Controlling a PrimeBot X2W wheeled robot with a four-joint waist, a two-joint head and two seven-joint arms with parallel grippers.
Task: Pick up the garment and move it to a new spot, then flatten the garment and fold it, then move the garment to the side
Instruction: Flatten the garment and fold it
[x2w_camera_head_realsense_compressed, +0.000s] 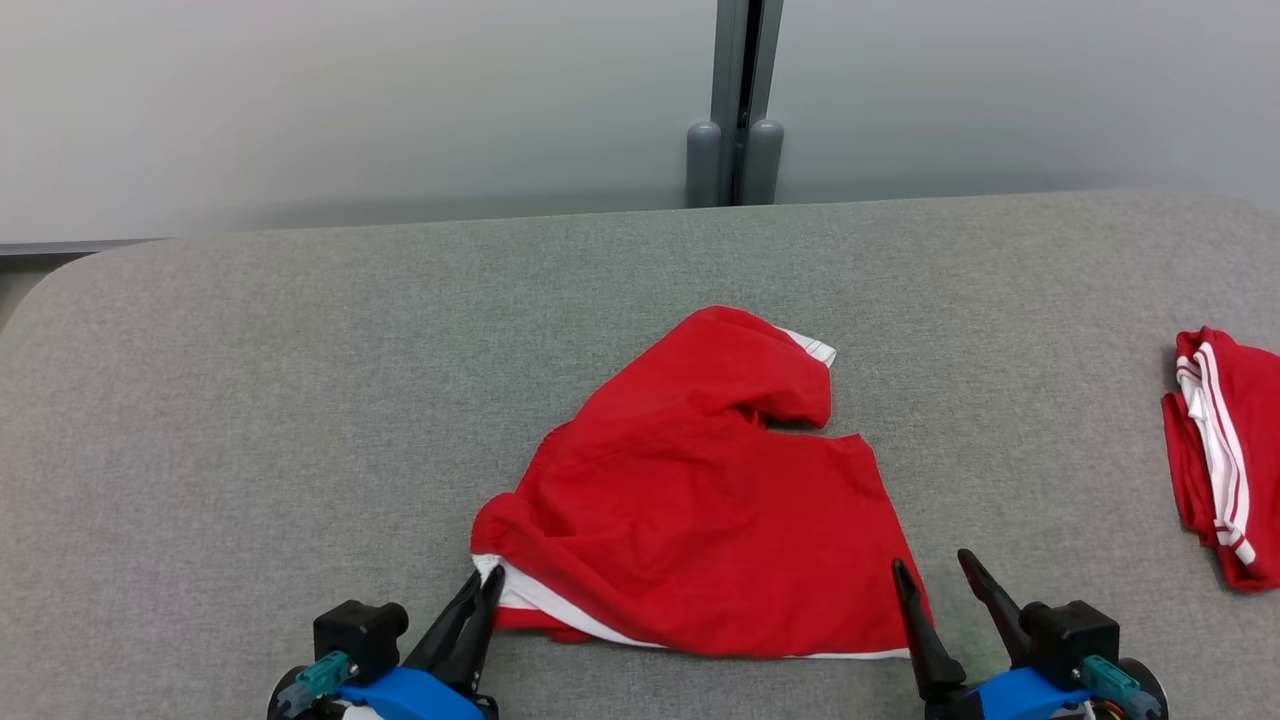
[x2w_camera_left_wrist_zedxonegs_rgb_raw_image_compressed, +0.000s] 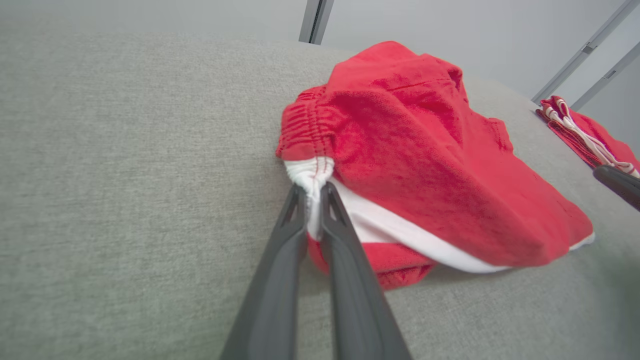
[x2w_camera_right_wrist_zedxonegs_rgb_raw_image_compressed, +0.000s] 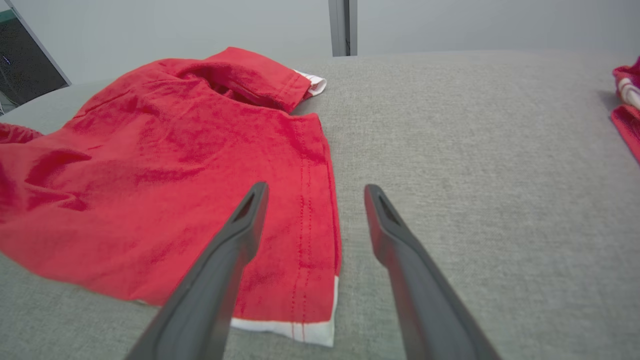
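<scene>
The garment (x2w_camera_head_realsense_compressed: 690, 500) is a pair of red shorts with white trim, lying crumpled on the grey table (x2w_camera_head_realsense_compressed: 250, 400) in front of me. My left gripper (x2w_camera_head_realsense_compressed: 484, 582) is shut on the white corner at the garment's near-left end; the left wrist view shows the white cloth (x2w_camera_left_wrist_zedxonegs_rgb_raw_image_compressed: 312, 172) pinched between its fingertips. My right gripper (x2w_camera_head_realsense_compressed: 933, 570) stands open over the garment's near-right corner. In the right wrist view its fingers (x2w_camera_right_wrist_zedxonegs_rgb_raw_image_compressed: 250, 210) straddle the red hem (x2w_camera_right_wrist_zedxonegs_rgb_raw_image_compressed: 320, 225), one above the cloth and one above bare table.
A second red garment with white stripes (x2w_camera_head_realsense_compressed: 1220, 460) lies folded at the table's right edge, also seen in the left wrist view as a red folded pile (x2w_camera_left_wrist_zedxonegs_rgb_raw_image_compressed: 585, 135). A wall with a grey post (x2w_camera_head_realsense_compressed: 735, 130) stands behind the table. Bare table surface lies to the left.
</scene>
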